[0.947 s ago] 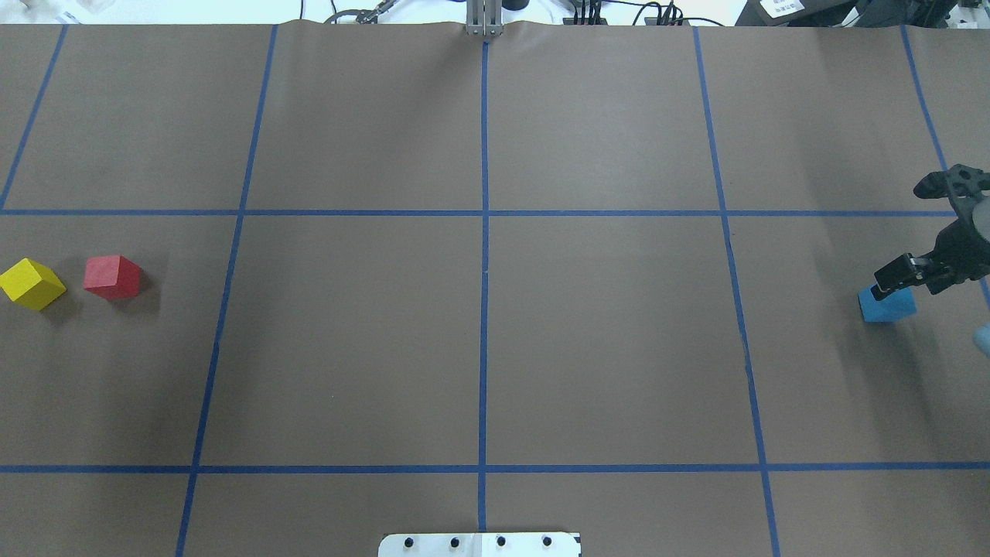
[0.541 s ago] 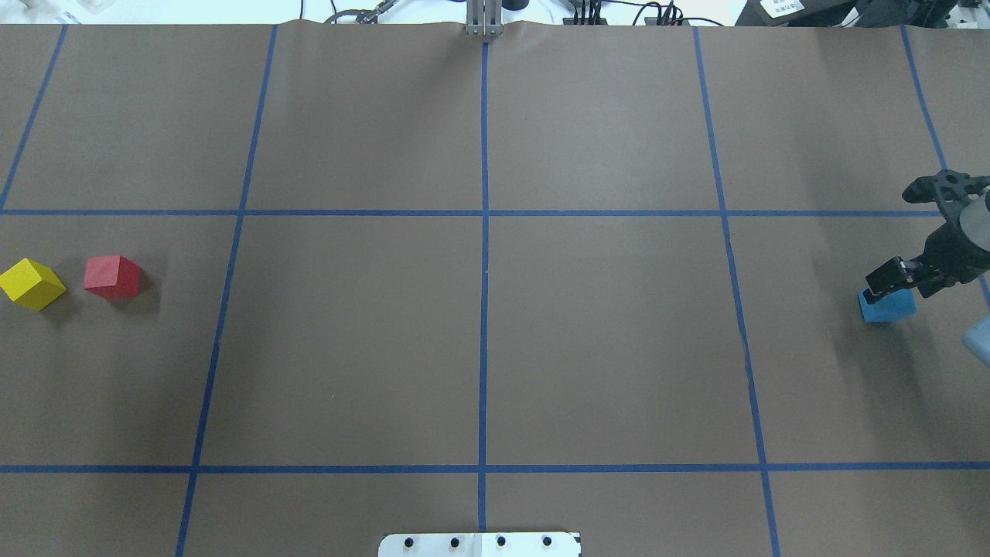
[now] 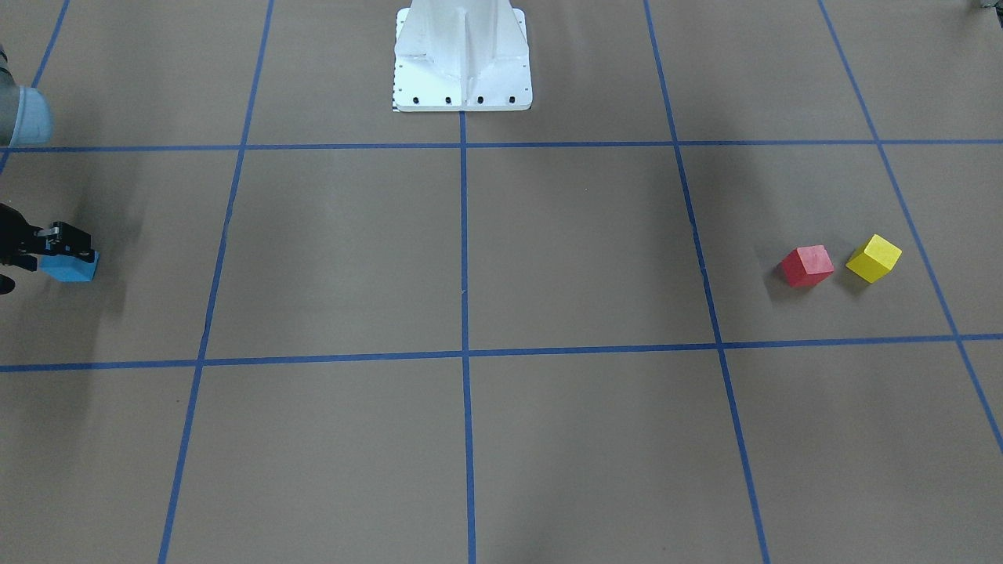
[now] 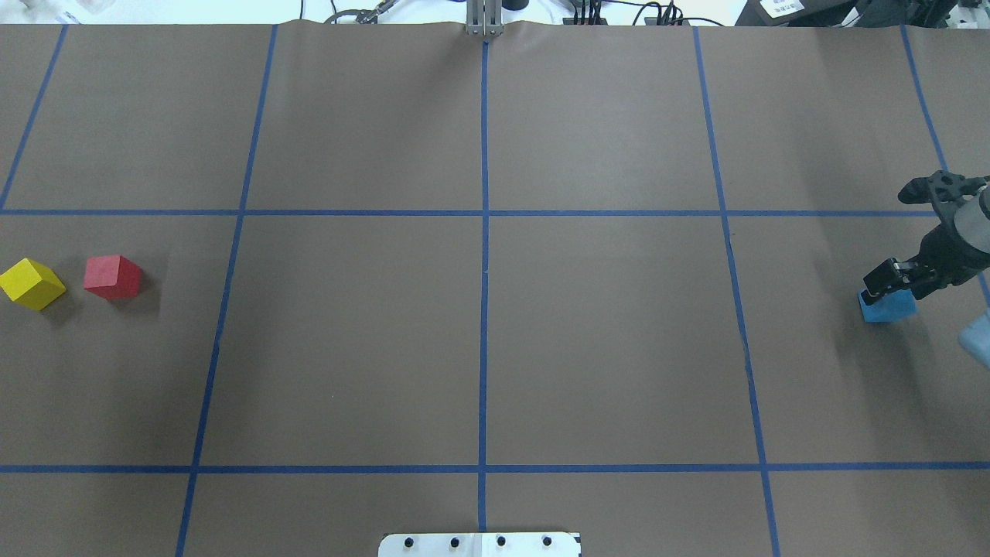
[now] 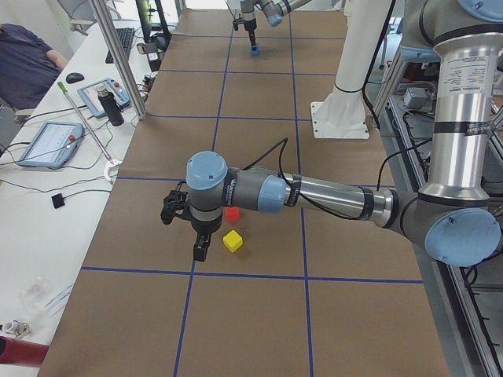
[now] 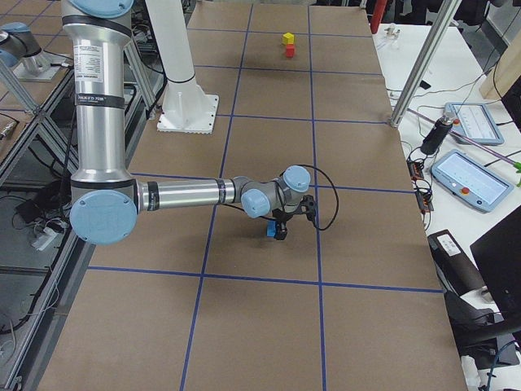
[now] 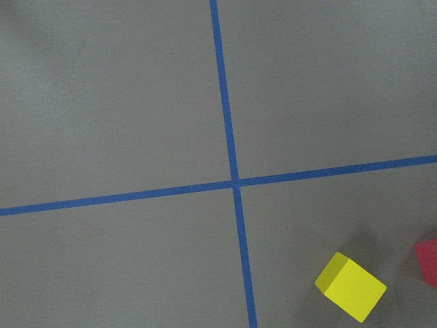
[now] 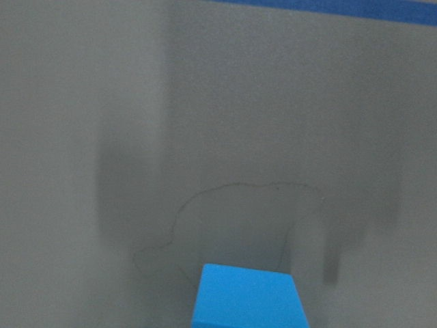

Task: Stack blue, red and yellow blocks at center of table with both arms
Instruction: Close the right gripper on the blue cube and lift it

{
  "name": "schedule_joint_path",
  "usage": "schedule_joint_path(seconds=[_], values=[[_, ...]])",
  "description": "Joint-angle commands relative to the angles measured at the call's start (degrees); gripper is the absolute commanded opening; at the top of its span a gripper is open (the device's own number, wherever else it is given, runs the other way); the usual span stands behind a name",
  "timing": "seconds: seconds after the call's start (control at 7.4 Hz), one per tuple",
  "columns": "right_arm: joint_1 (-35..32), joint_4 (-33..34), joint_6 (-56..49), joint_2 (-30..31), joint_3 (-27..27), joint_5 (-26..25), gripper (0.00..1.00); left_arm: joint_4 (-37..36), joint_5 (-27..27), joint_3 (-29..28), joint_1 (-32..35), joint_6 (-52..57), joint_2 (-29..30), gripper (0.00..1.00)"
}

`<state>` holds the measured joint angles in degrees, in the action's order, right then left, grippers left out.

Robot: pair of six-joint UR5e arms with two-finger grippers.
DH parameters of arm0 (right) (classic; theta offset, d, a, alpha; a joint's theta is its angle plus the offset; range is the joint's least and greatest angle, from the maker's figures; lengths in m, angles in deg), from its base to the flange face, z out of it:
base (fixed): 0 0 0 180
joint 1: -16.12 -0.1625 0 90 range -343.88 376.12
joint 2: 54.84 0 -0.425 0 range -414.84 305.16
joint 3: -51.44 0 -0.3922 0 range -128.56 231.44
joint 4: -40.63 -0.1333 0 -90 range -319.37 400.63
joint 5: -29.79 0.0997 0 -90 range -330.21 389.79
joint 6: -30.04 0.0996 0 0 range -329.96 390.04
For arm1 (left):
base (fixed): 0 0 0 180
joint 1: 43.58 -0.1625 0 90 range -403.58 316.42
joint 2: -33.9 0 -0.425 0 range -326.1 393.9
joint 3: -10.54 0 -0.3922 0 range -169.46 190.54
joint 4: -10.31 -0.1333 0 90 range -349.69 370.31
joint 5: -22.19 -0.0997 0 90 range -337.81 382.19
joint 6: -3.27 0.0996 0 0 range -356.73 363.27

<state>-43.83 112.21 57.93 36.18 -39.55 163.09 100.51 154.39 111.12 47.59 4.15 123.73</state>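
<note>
1. Since the earlier overhead pictures, the right hand (image 4: pixel 896 288) has slid slightly left and sunk closer onto the blue block (image 4: pixel 888 308). The blue block, the red block (image 4: pixel 113 277) and the yellow block (image 4: pixel 32 284) lie where they lay before.
2. The right hand's fingers stand apart, one to each side of the blue block's top, and are not closed together. The block sits flat on the tabletop (image 4: pixel 603 348).
3. The blue block is a small, matte, light blue cube. Its sides run roughly square with the dark blue tape lines (image 4: pixel 484 309). It lies at the far right end of the tabletop.
4. From the right wrist camera, the blue block shows at the bottom edge as a plain bright blue face, somewhat blurred.
5. The red and yellow blocks sit at the far left end of the tabletop, well apart from the blue one. They lie just beside each other without touching, with the yellow one further left. The red block is turned a little, and the yellow block stands corner-on to the tape lines.
6. The left hand (image 5: pixel 200 251) hangs above the tabletop near the yellow block, on the side away from the white base (image 3: pixel 462 55). Only the side camera shows it, so I cannot tell whether it is open or closed.
7. The left wrist camera looks down on a tape crossing (image 7: pixel 234 182). The yellow block is at lower right, and the red block is cut off by the right edge.
</note>
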Motion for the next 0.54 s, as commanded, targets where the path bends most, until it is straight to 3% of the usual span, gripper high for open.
schedule_joint_path(seconds=[0.0,0.14,0.41], values=[[0.01,-0.04,0.32,-0.05,0.03,0.03,0.31,-0.72,0.07,1.45,0.06,0.00,-0.35,1.00],[0.01,-0.13,0.32,-0.05,-0.41,0.21,0.02,-1.42,0.07,2.34,0.06,0.00,-0.44,1.00],[-1.21,0.74,0.32,-0.40,-4.43,3.70,0.00,-1.52,0.07,2.52,0.06,-0.09,-0.36,1.00]])
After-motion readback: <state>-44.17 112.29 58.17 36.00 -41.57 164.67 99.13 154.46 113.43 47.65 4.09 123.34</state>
